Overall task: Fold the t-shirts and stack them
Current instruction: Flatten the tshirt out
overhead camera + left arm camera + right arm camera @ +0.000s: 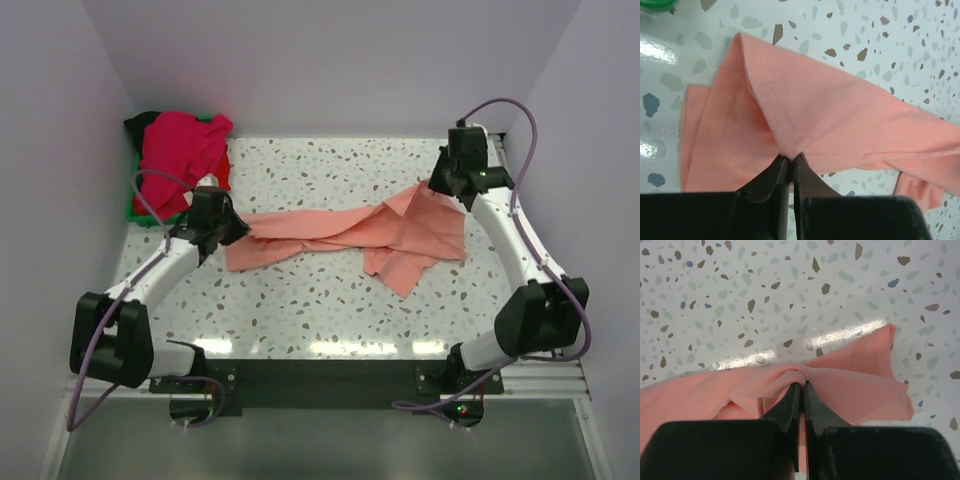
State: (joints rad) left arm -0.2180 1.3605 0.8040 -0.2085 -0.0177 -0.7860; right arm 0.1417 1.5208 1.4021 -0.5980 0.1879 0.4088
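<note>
A salmon-pink t-shirt (pixel 350 233) lies stretched and twisted across the middle of the speckled table. My left gripper (pixel 238 226) is shut on its left end; the left wrist view shows the cloth (pixel 830 115) pinched between the closed fingertips (pixel 791 159). My right gripper (pixel 436 186) is shut on the shirt's upper right corner; the right wrist view shows a bunched fold (pixel 840 385) pinched at the tips (pixel 803 386). A magenta-pink t-shirt (pixel 180 145) is heaped at the back left, with red cloth (pixel 222 172) and black cloth (pixel 143 122) showing under it.
A green tray (pixel 131 207) holds the heap of shirts at the back left corner. White walls close in the table on the left, back and right. The black front rail (pixel 320 375) runs between the arm bases.
</note>
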